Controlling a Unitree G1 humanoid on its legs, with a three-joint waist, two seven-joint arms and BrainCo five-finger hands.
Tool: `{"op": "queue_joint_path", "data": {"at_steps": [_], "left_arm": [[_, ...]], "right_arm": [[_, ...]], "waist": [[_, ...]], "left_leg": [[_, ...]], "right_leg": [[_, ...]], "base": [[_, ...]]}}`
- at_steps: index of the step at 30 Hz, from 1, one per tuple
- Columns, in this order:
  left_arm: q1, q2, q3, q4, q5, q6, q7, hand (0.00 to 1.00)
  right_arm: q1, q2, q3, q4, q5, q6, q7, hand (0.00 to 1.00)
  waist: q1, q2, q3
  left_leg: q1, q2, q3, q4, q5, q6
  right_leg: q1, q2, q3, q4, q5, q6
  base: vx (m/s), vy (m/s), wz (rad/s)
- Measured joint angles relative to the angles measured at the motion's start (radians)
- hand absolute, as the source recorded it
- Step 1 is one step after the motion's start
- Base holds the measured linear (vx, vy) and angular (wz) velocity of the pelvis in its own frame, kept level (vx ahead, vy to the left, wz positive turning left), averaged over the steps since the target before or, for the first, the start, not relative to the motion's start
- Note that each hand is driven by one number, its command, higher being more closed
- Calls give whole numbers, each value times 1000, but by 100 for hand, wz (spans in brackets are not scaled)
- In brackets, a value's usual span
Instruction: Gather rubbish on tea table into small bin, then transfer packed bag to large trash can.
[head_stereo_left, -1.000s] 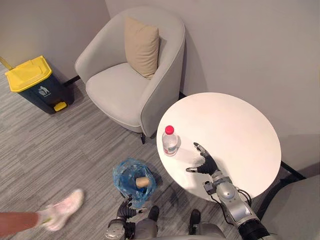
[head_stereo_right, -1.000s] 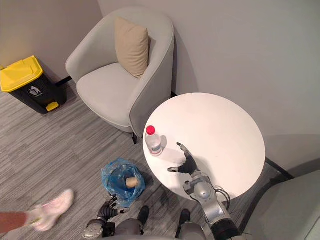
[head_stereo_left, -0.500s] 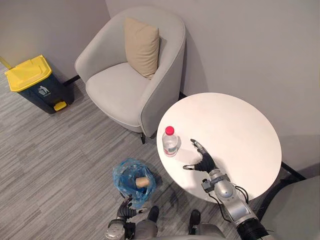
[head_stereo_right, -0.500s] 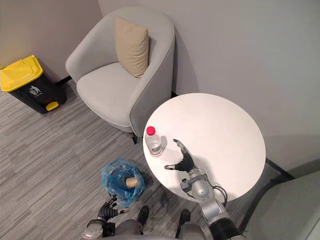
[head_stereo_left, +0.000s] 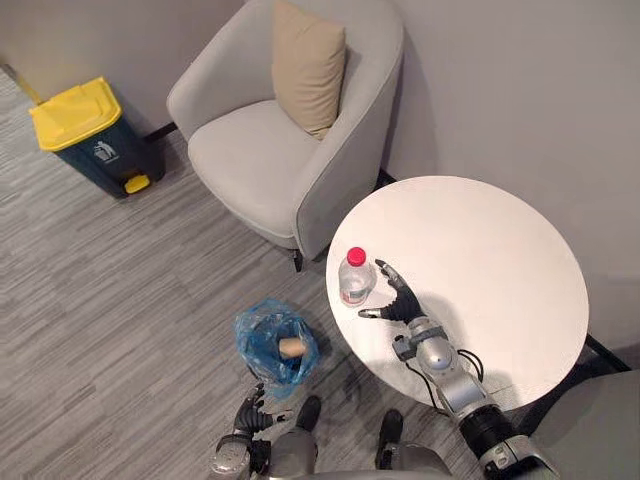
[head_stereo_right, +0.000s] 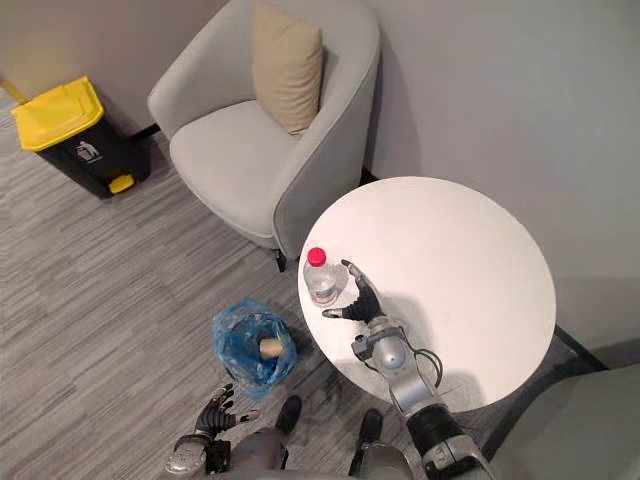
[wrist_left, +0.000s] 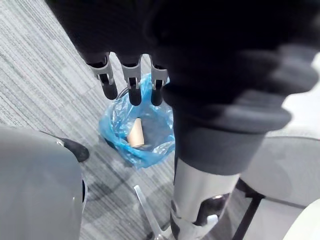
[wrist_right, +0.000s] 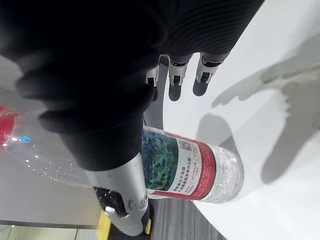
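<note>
The right robot hand (head_stereo_left: 397, 302) has come much closer to the bottle (head_stereo_left: 353, 280). A second ago it was well apart from it on the desk (head_stereo_left: 480, 250). Now it is just beside the bottle, at the bottle's 4 o'clock. The whole view has shifted a bit too, so the head has moved.

The hand's fingers are straight and spread, not closed on anything. I cannot tell if the thumb touches the bottle yet. I think the grab comes next, and then the drop into the small bin (head_stereo_left: 262, 335).

The bottle stands up straight at the desk's 9 o'clock edge. It is see-through plastic with a red cap and a red label with a picture on it.

The small bin is on the floor at the desk's 8 o'clock. It has a blue bag (head_stereo_left: 250, 350) in it, with a brown tube (head_stereo_left: 290, 347) inside. The left robot hand (wrist_left: 131, 80) hangs beside it, fingers loose and holding nothing. The big trash can (head_stereo_left: 85, 130) with the yellow lid is far off at 10 o'clock.
</note>
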Motion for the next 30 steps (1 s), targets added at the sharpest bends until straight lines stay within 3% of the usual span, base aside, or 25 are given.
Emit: {"op": "queue_joint_path", "data": {"at_steps": [5, 6, 12, 22, 30], "left_arm": [[-20, -8, 0, -1, -4, 0, 6, 0], [-22, -8, 0, -4, -11, 0, 9, 0], [-32, -11, -1, -25, -19, -2, 18, 0], [-34, -13, 0, -35, -19, -1, 19, 0], [-33, -11, 1, -33, -17, 3, 15, 0]], "right_arm": [[-48, 16, -6, 3, 33, 0, -30, 0], [-60, 17, -6, 4, 37, 0, -31, 100], [-111, 19, -4, 43, 53, 11, -68, 100], [-128, 3, 2, 30, 72, 20, -67, 100], [60, -11, -24, -235, 63, 8, -45, 100]], "waist": [[21, 16, 32], [22, 17, 41], [48, 16, 67], [48, 7, 80], [39, -13, 75]], "left_leg": [[-18, -2, -3, 6, 5, 0], [-31, -3, -10, 6, 9, -1], [-49, -13, -26, 7, 17, 2], [-50, -17, -33, 7, 17, 2], [-6, -10, -10, 1, 16, 2]], "right_leg": [[-20, -2, -2, 13, 0, 0], [-31, -3, -8, 20, -1, -1], [-88, -27, -16, 126, -53, -3], [-122, -43, -20, 209, -103, -7], [-86, -37, -3, 198, -100, -6]], "base": [[-34, 5, 3], [-28, -5, 13], [-16, -8, 10], [5, -18, 3], [-8, -14, -6]]}}
